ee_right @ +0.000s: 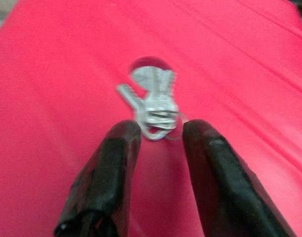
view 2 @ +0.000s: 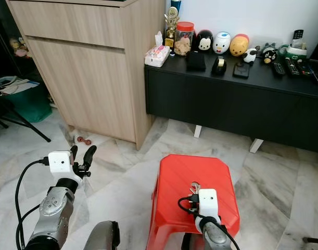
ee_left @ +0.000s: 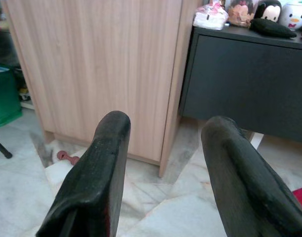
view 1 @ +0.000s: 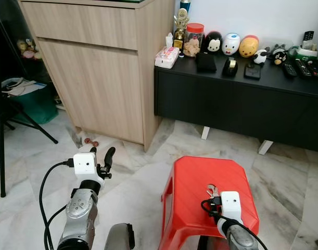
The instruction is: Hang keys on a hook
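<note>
Item: keys (ee_right: pixel 153 101), on red stool (view 1: pixel 200 182), ungrasped. My right fingers (ee_right: pixel 210 163) parted, straddling ring at six o'clock. Left fingers (ee_left: pixel 106 163) parted, empty. Pickup and hanging outstanding.

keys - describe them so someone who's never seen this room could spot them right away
Find the red plastic stool on the marble floor in front of the black cabinet. The keys lie on the stool's seat, just ahead of the right gripper, whose open fingers point at them. They are a small silver bunch on a ring, the one metal thing on the red seat.
</note>
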`<state>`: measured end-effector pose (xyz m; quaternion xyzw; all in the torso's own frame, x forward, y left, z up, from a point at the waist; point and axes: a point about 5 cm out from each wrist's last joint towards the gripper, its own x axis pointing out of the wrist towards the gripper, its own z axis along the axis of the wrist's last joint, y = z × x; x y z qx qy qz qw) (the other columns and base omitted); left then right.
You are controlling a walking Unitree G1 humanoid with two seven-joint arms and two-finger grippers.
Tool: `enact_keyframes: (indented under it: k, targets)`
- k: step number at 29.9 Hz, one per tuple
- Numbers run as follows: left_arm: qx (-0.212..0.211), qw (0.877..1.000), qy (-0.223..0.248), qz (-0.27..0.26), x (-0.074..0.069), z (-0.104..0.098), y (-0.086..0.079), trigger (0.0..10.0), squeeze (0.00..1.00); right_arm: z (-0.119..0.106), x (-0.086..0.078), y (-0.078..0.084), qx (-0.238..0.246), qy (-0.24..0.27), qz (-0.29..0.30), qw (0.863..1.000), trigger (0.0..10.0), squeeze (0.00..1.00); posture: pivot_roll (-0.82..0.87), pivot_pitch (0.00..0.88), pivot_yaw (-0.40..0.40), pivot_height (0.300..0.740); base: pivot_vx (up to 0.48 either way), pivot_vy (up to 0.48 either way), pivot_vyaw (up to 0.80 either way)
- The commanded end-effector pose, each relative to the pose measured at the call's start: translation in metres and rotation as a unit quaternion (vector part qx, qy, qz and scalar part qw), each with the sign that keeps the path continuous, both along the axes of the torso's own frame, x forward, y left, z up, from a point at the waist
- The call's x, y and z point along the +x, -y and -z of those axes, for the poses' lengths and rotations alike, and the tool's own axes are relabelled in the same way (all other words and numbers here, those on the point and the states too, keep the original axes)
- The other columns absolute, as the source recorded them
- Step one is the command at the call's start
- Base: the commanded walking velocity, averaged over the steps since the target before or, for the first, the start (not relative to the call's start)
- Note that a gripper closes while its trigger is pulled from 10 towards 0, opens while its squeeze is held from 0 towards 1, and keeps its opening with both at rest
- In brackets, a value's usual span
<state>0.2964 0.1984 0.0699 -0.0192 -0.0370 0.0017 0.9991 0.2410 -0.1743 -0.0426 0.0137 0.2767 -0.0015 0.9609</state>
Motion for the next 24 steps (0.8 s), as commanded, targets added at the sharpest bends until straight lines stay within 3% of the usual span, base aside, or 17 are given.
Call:
enact_keyframes:
  k: [1,5,7,8,9,16,17,24]
  targets:
    - [0.006,1.0,-0.008,0.004,-0.001,0.002,0.0,10.0,0.0,-0.005,0.007,0.005,0.013,0.01,0.019,1.0,10.0,0.0,0.16,0.038,-0.042,0.588,0.0,0.0,0.0]
    - [0.006,1.0,-0.008,0.004,-0.001,0.002,0.0,10.0,0.0,-0.007,0.009,0.006,0.025,0.012,0.029,0.999,10.0,0.0,0.16,0.038,-0.04,0.588,0.0,0.0,0.0]
    - [0.007,1.0,-0.008,0.004,-0.001,0.002,0.0,10.0,0.0,-0.009,0.012,0.006,0.051,0.016,0.038,0.998,10.0,0.15,0.16,0.038,-0.04,0.588,0.0,0.0,0.0]
    - [0.007,1.0,-0.008,0.005,-0.001,0.002,0.0,10.0,0.0,-0.01,0.014,0.006,0.056,0.017,0.036,0.998,10.0,0.47,0.16,0.038,-0.039,0.588,0.0,0.0,0.0]
    - [0.007,1.0,-0.008,0.005,-0.001,0.002,0.0,10.0,0.0,-0.01,0.014,0.005,0.063,0.017,0.033,0.997,10.0,1.0,0.16,0.038,-0.039,0.588,0.0,0.0,0.0]
    - [0.008,1.0,-0.008,0.005,-0.001,0.001,0.0,10.0,0.0,-0.014,0.021,0.003,0.085,0.013,0.024,0.996,10.0,1.0,0.17,0.04,-0.038,0.588,0.0,0.0,0.0]
    - [0.008,1.0,-0.008,0.005,-0.001,0.002,0.0,10.0,0.0,-0.015,0.024,0.005,0.083,0.013,0.028,0.996,10.0,0.0,0.17,0.04,-0.038,0.588,0.0,0.0,0.0]
    - [0.01,1.0,-0.01,0.004,-0.004,0.003,-0.001,10.0,0.0,-0.018,0.027,0.006,0.085,0.01,0.029,0.996,10.0,0.0,0.17,0.05,-0.037,0.588,0.0,0.0,0.0]
